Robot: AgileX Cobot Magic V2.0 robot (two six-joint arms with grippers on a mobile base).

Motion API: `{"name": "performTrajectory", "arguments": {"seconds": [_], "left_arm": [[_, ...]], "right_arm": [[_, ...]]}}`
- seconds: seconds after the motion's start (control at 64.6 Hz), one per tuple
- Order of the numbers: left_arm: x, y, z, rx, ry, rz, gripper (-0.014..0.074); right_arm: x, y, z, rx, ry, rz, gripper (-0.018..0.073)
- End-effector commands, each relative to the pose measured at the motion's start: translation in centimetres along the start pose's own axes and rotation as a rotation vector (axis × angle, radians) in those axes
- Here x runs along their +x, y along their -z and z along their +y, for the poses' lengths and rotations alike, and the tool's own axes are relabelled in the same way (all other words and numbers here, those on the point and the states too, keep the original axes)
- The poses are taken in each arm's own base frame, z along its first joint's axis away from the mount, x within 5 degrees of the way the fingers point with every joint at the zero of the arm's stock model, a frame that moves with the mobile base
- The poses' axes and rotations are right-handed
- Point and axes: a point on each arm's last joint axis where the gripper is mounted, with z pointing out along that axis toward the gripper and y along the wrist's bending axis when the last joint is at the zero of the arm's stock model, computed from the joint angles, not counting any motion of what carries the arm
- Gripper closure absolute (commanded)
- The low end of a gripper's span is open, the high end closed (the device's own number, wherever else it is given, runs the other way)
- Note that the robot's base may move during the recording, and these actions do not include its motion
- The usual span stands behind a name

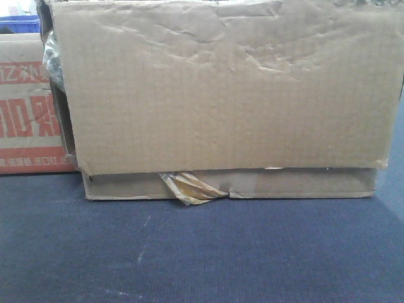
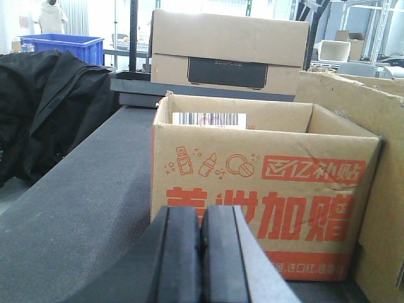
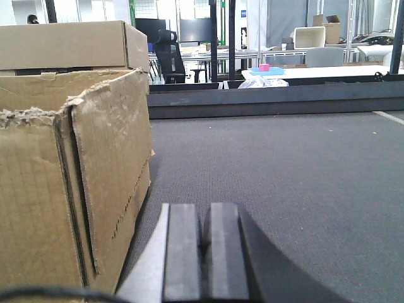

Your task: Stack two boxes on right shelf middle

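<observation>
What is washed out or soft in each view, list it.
Front view: soft and grainy, flat light on the large box. Left wrist view: far background blown out, red-lettered box crisp. Right wrist view: background bright, torn box edge sharp, right pincer dark.

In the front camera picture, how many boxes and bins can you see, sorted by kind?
Plain brown cardboard box: 1 (large box)
Red-lettered cardboard box: 1
Blue bin: 1
Total: 3
</observation>
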Motion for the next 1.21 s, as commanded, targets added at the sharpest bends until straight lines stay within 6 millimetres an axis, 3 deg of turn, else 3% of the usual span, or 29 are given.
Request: {"name": "performTrajectory", "arguments": {"seconds": [0.0, 0.913, 1.192], "left_arm": [[-0.2, 0.0, 0.0, -0.004, -0.001, -0.020, 0.0708], [-0.7, 0.1, 0.0, -0.001, 0.004, -0.079, 0.0708], [-1.9, 0.2, 0.0, 0.003, 0.025, -0.174, 0.0708]], "right_arm": [[-0.2, 0.0, 0.0, -0.003, 0.012, -0.021, 0.0712], [-0.2, 0.0, 0.0, -0.003, 0.012, -0.021, 0.0712], [-1.3, 0.1, 0.0, 0.000, 0.011, -0.141, 0.0712]]}}
